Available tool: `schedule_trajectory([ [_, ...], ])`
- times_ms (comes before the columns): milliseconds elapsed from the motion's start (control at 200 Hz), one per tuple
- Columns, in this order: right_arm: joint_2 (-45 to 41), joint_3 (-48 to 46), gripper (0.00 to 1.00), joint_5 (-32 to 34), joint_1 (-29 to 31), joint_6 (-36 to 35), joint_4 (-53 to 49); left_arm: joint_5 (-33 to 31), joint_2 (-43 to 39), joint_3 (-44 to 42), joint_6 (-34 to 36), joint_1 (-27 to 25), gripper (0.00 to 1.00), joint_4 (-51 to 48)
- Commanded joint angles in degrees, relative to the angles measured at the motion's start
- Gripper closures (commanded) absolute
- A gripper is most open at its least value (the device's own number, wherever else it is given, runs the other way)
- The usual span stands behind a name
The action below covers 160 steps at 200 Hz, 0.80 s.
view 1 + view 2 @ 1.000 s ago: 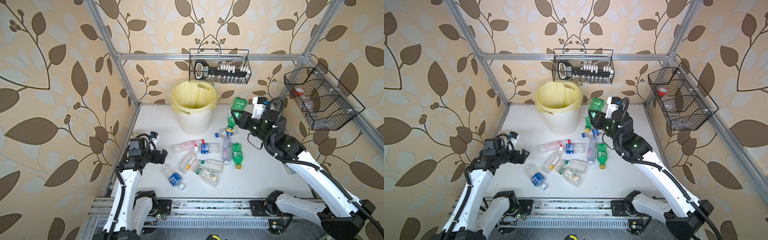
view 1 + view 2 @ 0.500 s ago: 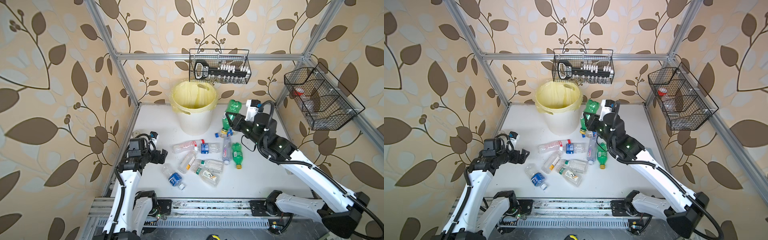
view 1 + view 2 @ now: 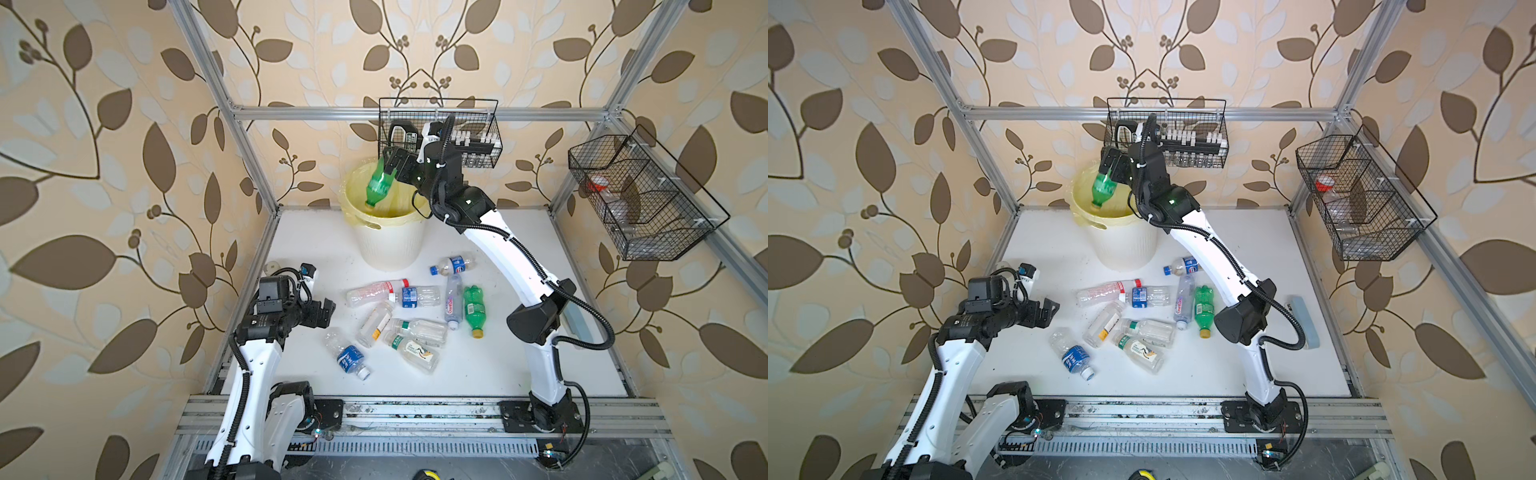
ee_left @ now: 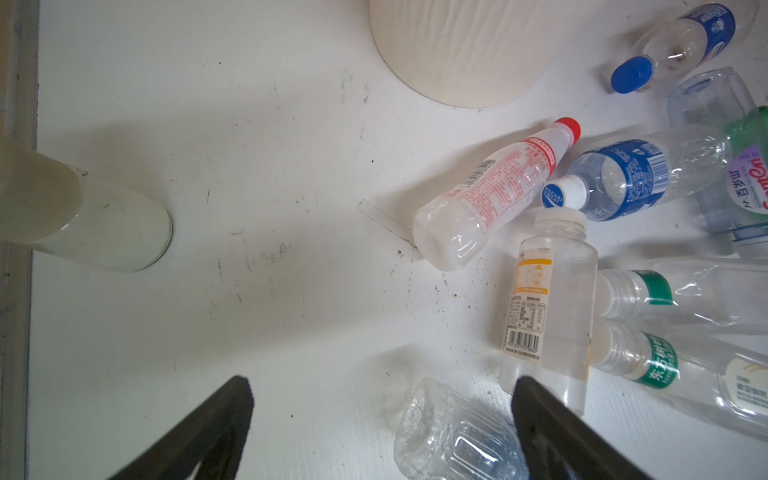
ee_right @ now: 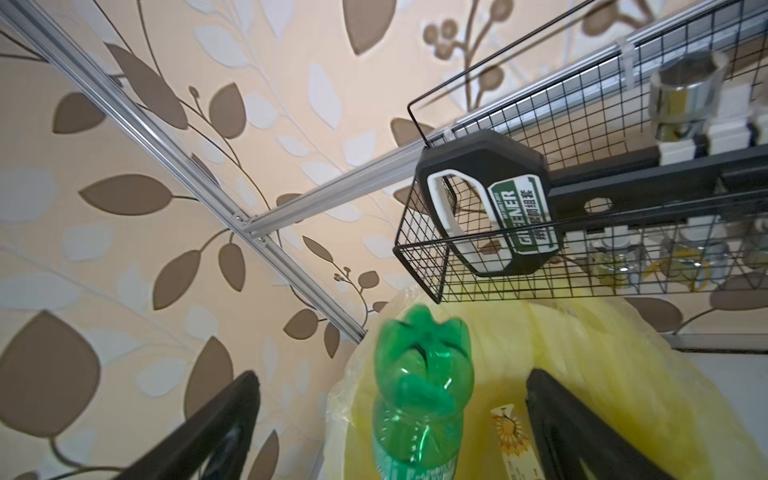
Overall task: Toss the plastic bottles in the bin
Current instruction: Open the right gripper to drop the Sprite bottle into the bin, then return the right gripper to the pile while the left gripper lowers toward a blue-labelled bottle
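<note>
Moved: right gripper [image 3: 390, 163] has swung from beside the bin [image 3: 390, 247] to above its mouth, bringing the green bottle [image 3: 378, 185] along, and its jaws have parted; the left arm has not shifted.
right gripper: jaws spread wide. The right wrist view shows a gap on each side of the bottle, so it grips nothing.
green bottle: between and just below those jaws, long axis steep, cap down, base toward the gripper, over the yellow bag [image 3: 353, 189]; apparently dropping in.
bin: upright at the back of the table [image 3: 316, 245], just below the wire basket [image 3: 478, 124].
left gripper [image 3: 327, 311]: open and empty, low at the left edge of the pile.
remaining bottles [image 3: 417, 296]: lying flat in front of the bin, between the two arms.
nearer arm: the left gripper is likely nearest the blue-label bottle [image 3: 348, 355]. The second green bottle [image 3: 473, 309], yellow cap toward the front, lies nearest the right arm.
</note>
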Motion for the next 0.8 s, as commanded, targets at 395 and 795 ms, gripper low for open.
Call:
schedule_trajectory([
  [395,-43.1,-53.3,0.0,-1.4,3.8,-3.9,11.5,5.0,-1.1,1.5,2.7,0.7,0.01,-1.8],
  [795,-58.2,-72.4,0.0,-0.4,3.8,-2.5,7.5,6.7,-0.9,4.4,8.4,0.7,0.01,-8.7],
])
